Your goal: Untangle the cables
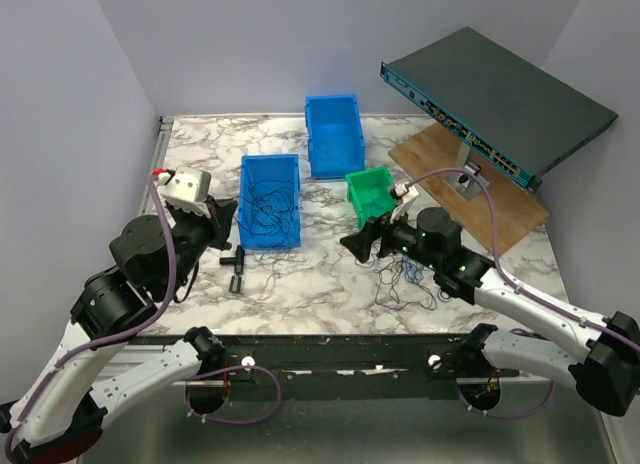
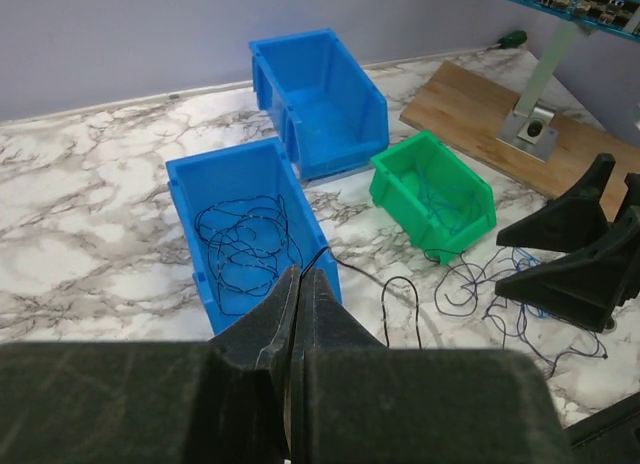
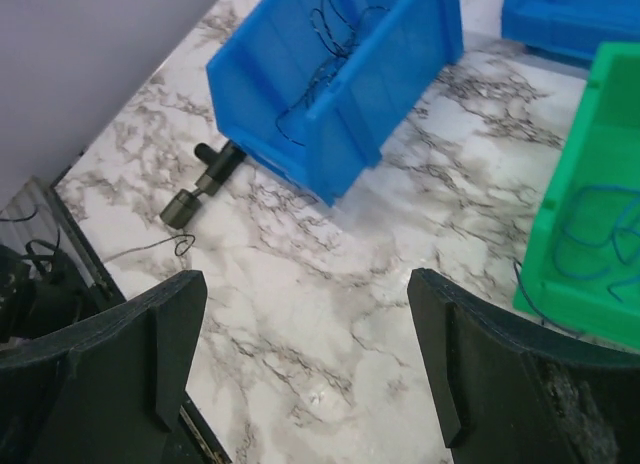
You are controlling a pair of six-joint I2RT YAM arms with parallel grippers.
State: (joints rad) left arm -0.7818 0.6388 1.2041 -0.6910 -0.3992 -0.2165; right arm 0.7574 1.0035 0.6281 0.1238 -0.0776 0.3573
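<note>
Blue plastic makes the nearer box point(image 1: 270, 162), and I tell every place from it. Inside it lies a loose tangle of thin black cables point(image 1: 270, 206). My left gripper point(image 2: 298, 276) hangs above the left side of this box, with its two fingers pressed fully together. One thin black cable point(image 2: 400, 279) runs away from the tips over the marble table point(image 1: 320, 284) beside the box, but I cannot tell if it is really pinched between them. My right gripper point(image 3: 305, 284) is to the right of the box, well above the table, with the fingers spread wide and nothing between them. Also right of the box stands a small green box point(image 1: 368, 196) with some blue cable point(image 2: 445, 196) inside. Nearer to me than the green box, still to the right of the blue box, a tangle of blue cable point(image 1: 405, 284) lies on the table just beside the right gripper. Behind the blue box and a little to the right stands a second blue box point(image 1: 335, 166). A small black T-shaped piece point(image 1: 235, 267) lies on the table just in front of the box's left corner.
</note>
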